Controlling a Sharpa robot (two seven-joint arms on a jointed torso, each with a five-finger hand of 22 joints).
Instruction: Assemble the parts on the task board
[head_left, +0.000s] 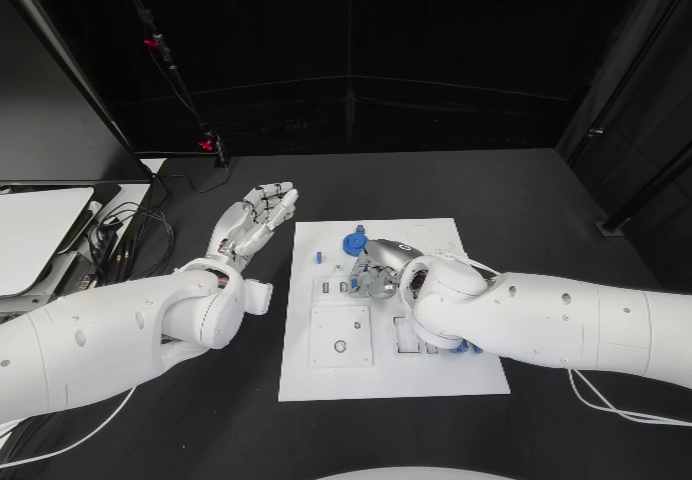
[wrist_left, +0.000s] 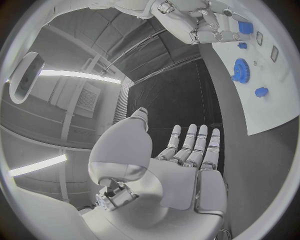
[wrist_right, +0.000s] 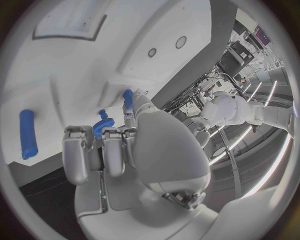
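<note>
The left hand (head_left: 257, 222) was seen held open over the black table (head_left: 548, 215), just off the left edge of the task board (head_left: 325, 375), with its fingers (wrist_left: 195, 145) stretched straight and side by side and nothing held in them. In the left wrist view the palm was turned sideways, toward the board, which lay well to the side.

On the white task board, a blue gear (head_left: 351, 243) was seen near the far edge, and a smaller blue part (wrist_left: 261, 92) lay just beside it in the left wrist view. A square white plate (head_left: 340, 335) was set on the board's near left area.

The right hand (head_left: 379, 270) was lowered over the middle of the board with its fingers curled downward. A small blue part (wrist_right: 127, 98) was seen at its fingertips in the right wrist view, but whether it was actually gripped could not be told. A blue rod-shaped part (wrist_right: 26, 133) lay flat on the board, apart from the hand. More blue parts (head_left: 459, 349) showed under the right forearm.
</note>
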